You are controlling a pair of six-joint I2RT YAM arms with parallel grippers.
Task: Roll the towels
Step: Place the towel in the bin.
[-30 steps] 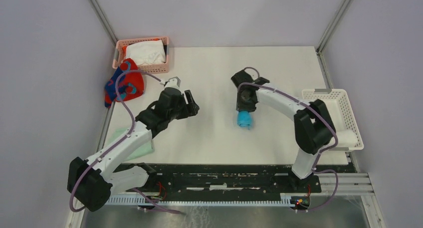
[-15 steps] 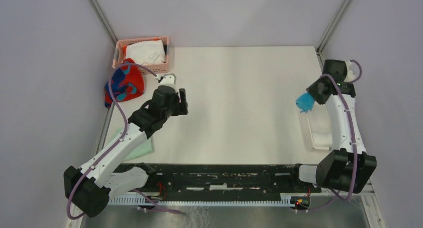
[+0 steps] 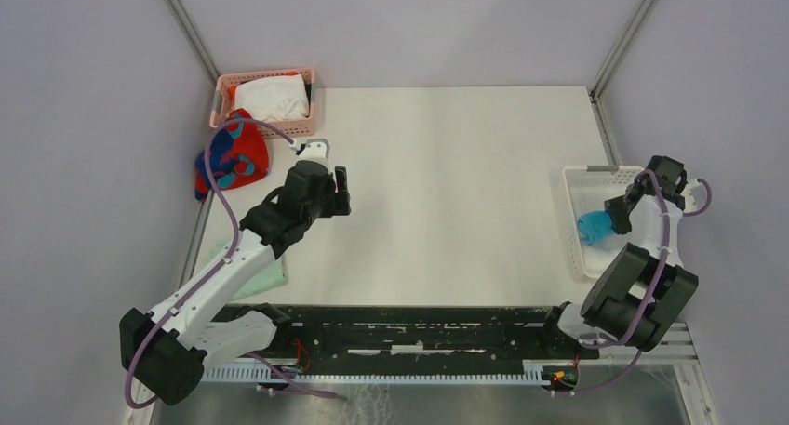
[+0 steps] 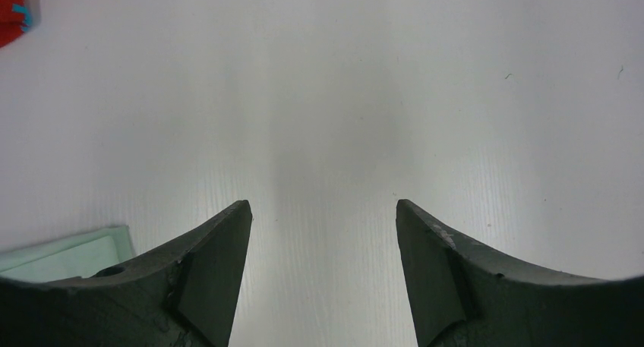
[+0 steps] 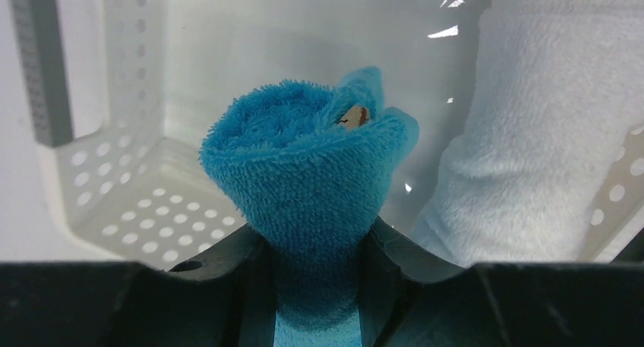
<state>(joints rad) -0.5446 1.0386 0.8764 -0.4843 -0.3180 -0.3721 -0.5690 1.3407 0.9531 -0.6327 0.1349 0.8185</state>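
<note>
While left jaws gape, right jaws clench turquoise towel (image 5: 307, 172), seemingly inside white basket (image 5: 114, 210)

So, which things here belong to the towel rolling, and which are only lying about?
Job: blue towel, red towel, white towel in pink basket, white roll in white basket.
Lying about: mint cloth.

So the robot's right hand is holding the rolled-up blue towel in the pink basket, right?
No, not pink. The right hand holds the rolled-up blue towel in the white basket, as the right wrist view shows. In the top view the pink basket sits far off on the other side.
</note>
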